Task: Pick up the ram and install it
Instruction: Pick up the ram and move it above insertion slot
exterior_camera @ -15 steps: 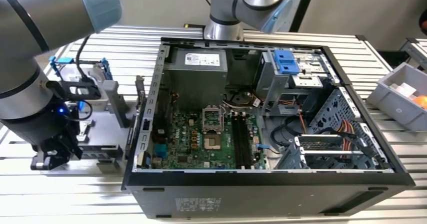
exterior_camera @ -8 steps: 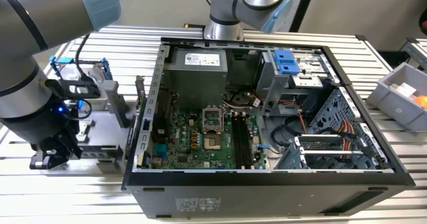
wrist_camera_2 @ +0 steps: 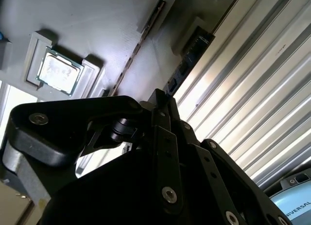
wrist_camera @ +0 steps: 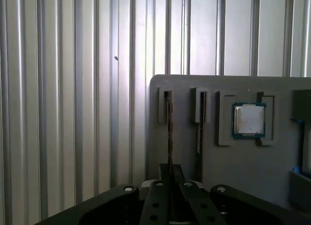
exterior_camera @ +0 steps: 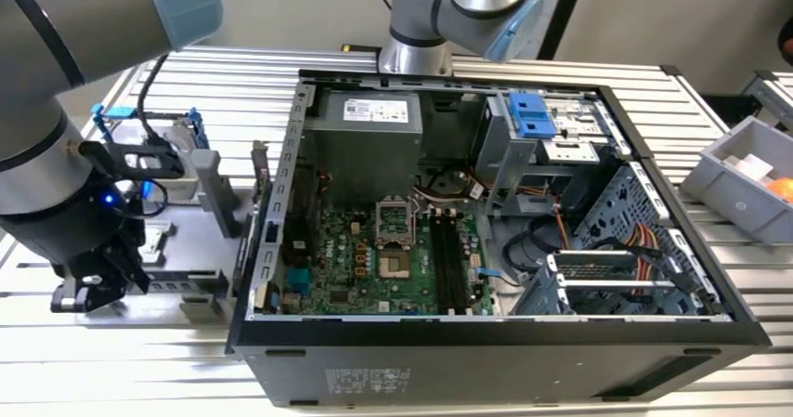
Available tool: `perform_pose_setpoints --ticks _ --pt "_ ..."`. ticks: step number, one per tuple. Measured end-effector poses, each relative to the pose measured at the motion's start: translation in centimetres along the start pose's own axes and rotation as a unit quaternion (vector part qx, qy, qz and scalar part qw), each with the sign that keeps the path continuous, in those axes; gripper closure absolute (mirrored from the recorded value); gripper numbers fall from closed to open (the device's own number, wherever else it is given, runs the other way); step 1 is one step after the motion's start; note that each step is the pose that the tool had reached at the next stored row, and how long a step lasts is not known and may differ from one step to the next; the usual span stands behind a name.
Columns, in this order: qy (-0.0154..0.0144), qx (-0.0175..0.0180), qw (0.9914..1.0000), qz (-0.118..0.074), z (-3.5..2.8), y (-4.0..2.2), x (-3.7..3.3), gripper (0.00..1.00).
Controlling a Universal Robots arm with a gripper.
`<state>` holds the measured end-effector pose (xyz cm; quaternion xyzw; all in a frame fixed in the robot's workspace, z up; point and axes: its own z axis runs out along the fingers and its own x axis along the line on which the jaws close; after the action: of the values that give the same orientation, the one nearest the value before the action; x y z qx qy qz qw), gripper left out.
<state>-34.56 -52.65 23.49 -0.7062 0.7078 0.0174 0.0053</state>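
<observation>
Exterior view: the arm's black gripper (exterior_camera: 93,292) hangs low over a flat grey plastic parts tray (exterior_camera: 186,282) on the slatted metal table (exterior_camera: 694,97), at the exterior view's left of the open black computer case (exterior_camera: 496,347). That case holds a green motherboard (exterior_camera: 353,264) whose long black slots (exterior_camera: 448,259) look unfilled to me, and a grey bin (exterior_camera: 731,185) at the exterior view's right holds something orange (exterior_camera: 781,189). First wrist view: the fingers (wrist_camera: 156,200) are drawn narrow about the end of the thin, dark bluish-green ram stick (wrist_camera: 169,123), which stands on edge in the tray slot nearest the tray's rim, so to my eye the pickup is the step in hand. Doing it well calls for a square pinch on the board's faces and a straight pull along the slot, since a second dark stick (wrist_camera: 199,123) stands just beside. Second wrist view: the ram stick (wrist_camera_2: 189,62) runs up to the fingertips. The tray also carries the second dark stick (wrist_camera_2: 138,45) and a small square silver chip (wrist_camera_2: 57,72) in its own recess.
</observation>
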Motion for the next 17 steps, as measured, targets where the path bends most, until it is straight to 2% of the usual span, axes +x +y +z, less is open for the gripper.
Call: perform_pose_setpoints --ticks 17 --pt "0.0000 0.0000 1.00000 0.000 -2.50 0.04 -0.08 1.00"
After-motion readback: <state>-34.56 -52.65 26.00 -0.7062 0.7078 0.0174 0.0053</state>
